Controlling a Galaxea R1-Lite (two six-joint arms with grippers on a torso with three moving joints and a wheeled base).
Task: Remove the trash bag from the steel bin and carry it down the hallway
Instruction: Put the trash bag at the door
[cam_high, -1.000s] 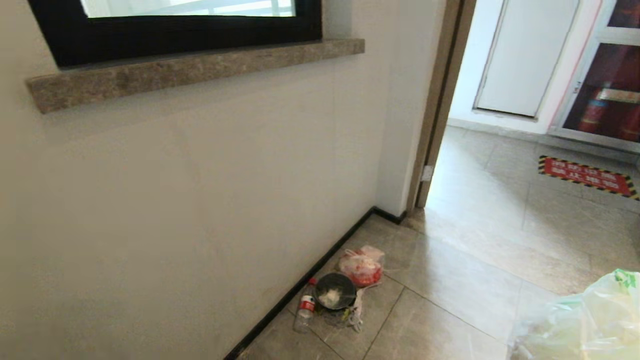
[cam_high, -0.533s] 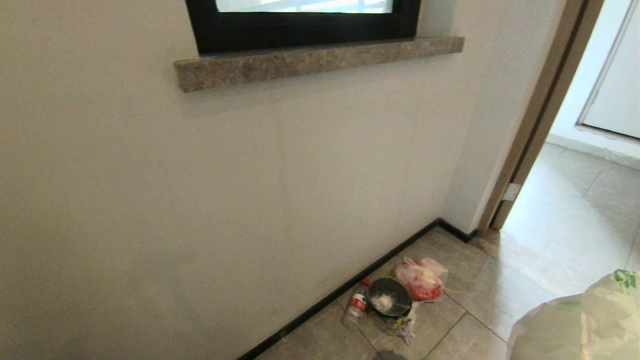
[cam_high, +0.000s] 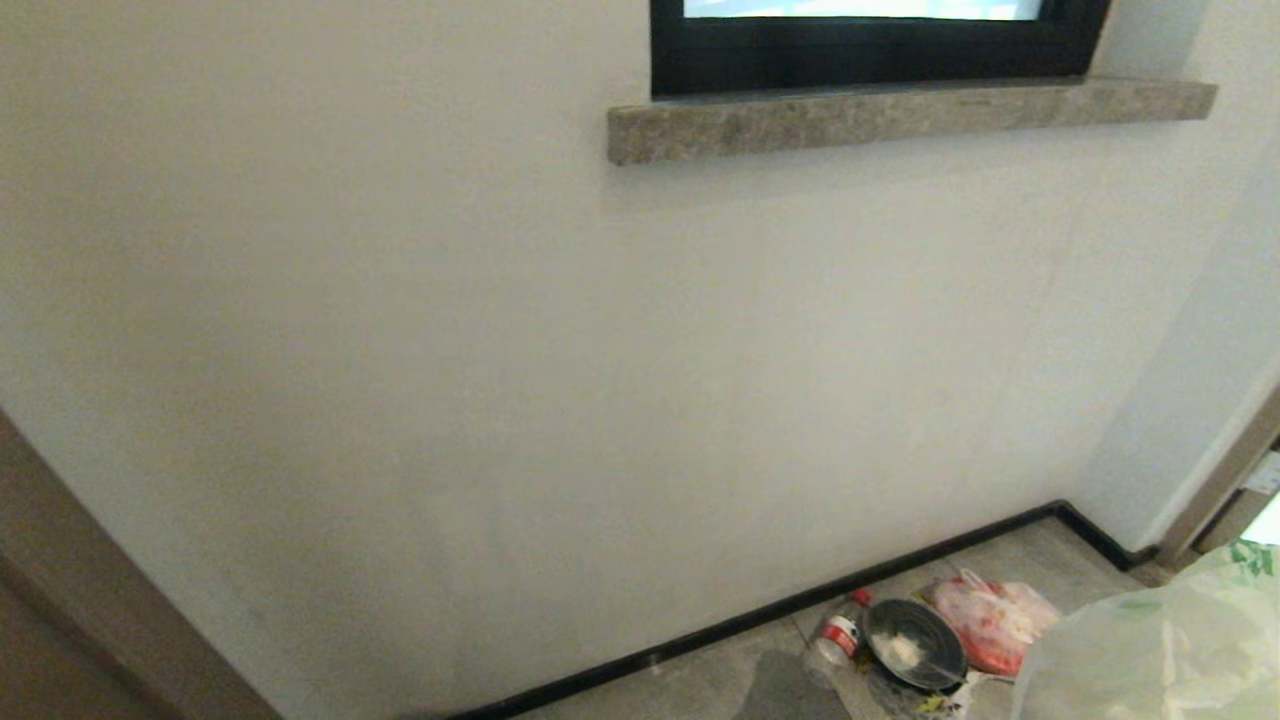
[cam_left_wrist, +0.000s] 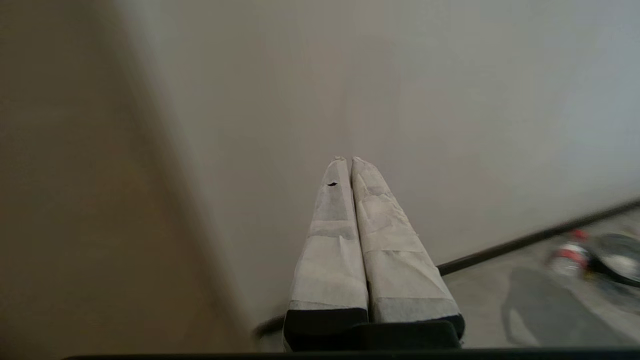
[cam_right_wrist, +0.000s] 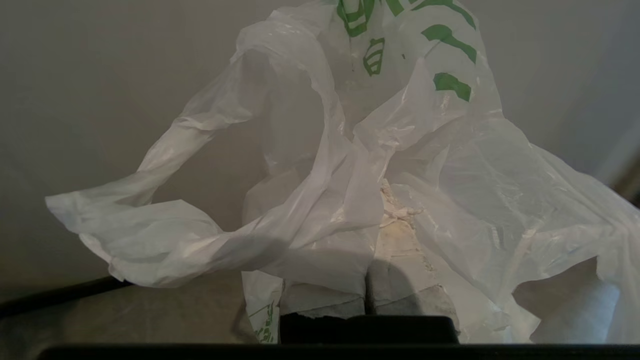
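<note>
Right gripper (cam_right_wrist: 372, 220) sticks straight out, clamped tight on the trash bag (cam_right_wrist: 320, 190), which billows over its fingers, green-printed top outward. Left gripper (cam_left_wrist: 350, 162) is pinched closed, empty, aimed at the white wall (cam_high: 400, 350).

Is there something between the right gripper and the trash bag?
No. The right gripper is shut on the trash bag itself; the plastic is pinched between its fingers, with nothing else between them.
</note>
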